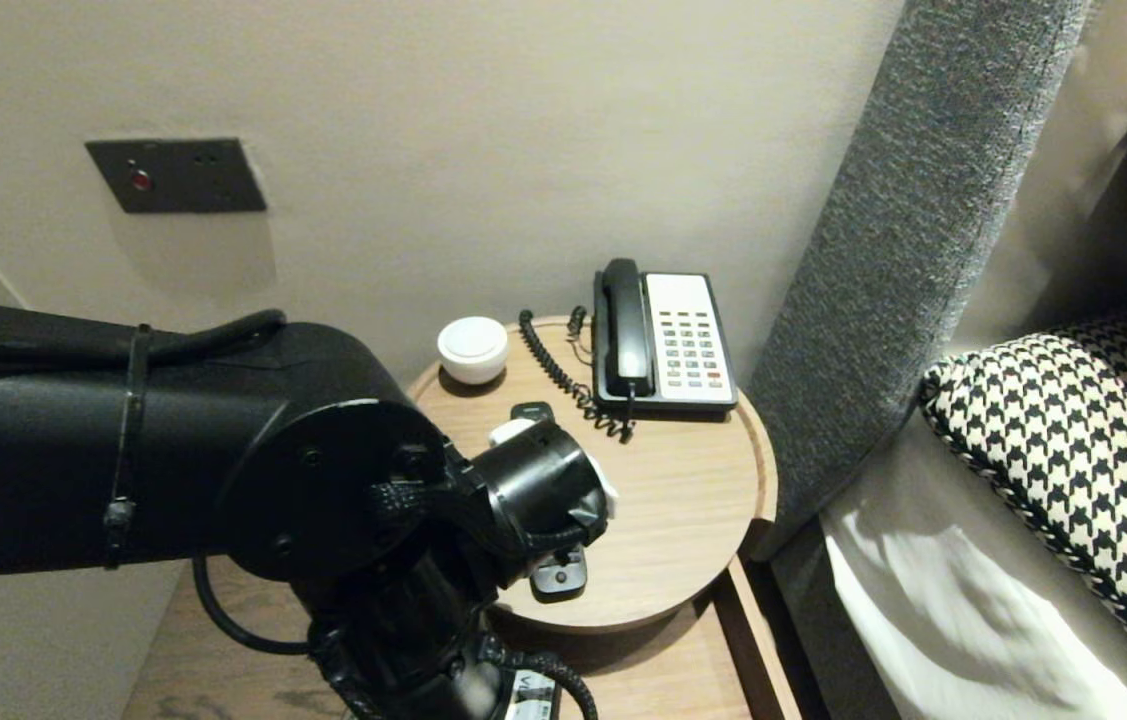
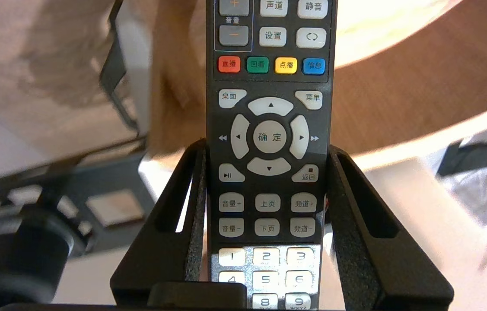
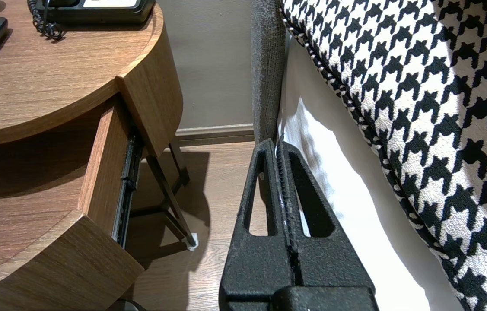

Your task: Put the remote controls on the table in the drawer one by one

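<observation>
A black remote control (image 2: 269, 138) with grey and coloured buttons lies lengthwise between the fingers (image 2: 351, 224) of my left gripper (image 2: 268, 149), which is shut on its sides near the number keys. In the head view my left wrist (image 1: 538, 485) hangs over the round wooden bedside table (image 1: 683, 500) and hides the fingers. Only the remote's two ends (image 1: 560, 575) show past it. Whether the remote touches the tabletop I cannot tell. My right gripper (image 3: 274, 144) is shut and holds nothing, low beside the bed.
A black and white desk phone (image 1: 663, 340) with a coiled cord stands at the table's back. A small white round device (image 1: 472, 349) sits left of it. An open wooden drawer (image 3: 31, 207) juts out under the tabletop. A grey headboard (image 1: 903, 250) and houndstooth pillow (image 1: 1073, 460) are to the right.
</observation>
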